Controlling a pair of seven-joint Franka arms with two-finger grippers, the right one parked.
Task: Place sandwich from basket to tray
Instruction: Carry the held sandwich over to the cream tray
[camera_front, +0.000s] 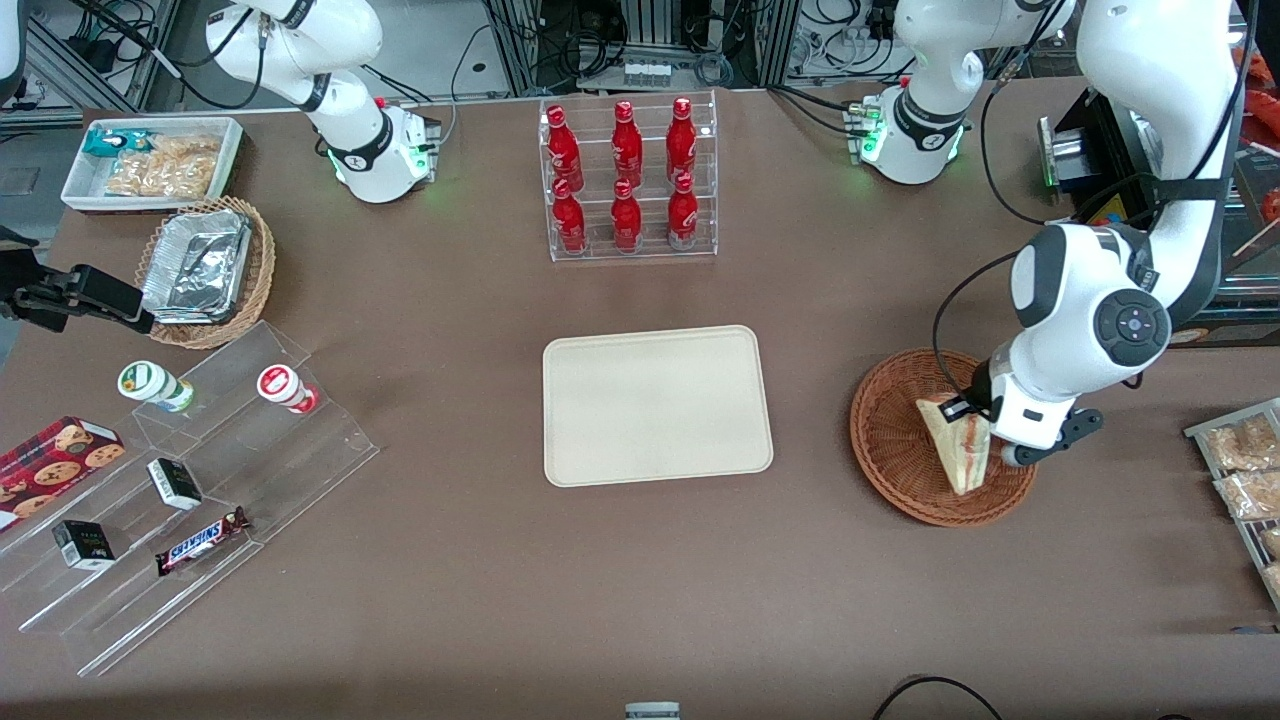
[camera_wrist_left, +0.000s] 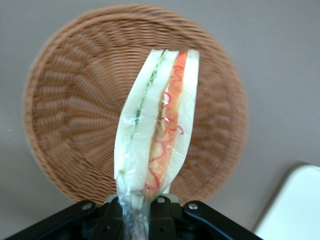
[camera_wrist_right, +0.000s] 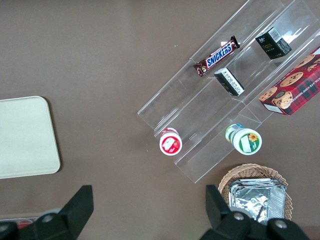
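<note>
The sandwich (camera_front: 957, 446), a pale bread wedge with red and green filling in clear wrap, hangs just above the round reddish-brown basket (camera_front: 892, 440). My gripper (camera_front: 985, 438) is shut on the wrapped edge of the sandwich (camera_wrist_left: 157, 127), with the basket (camera_wrist_left: 75, 95) under it. The beige tray (camera_front: 655, 405) lies flat in the middle of the table, bare, beside the basket toward the parked arm's end; one of its corners (camera_wrist_left: 295, 210) shows in the left wrist view.
A clear rack of red bottles (camera_front: 628, 178) stands farther from the front camera than the tray. Packaged snacks (camera_front: 1243, 462) lie at the working arm's end. Toward the parked arm's end are a clear stepped stand with snacks (camera_front: 190, 480), a lighter basket of foil containers (camera_front: 205, 270) and a white bin (camera_front: 150, 160).
</note>
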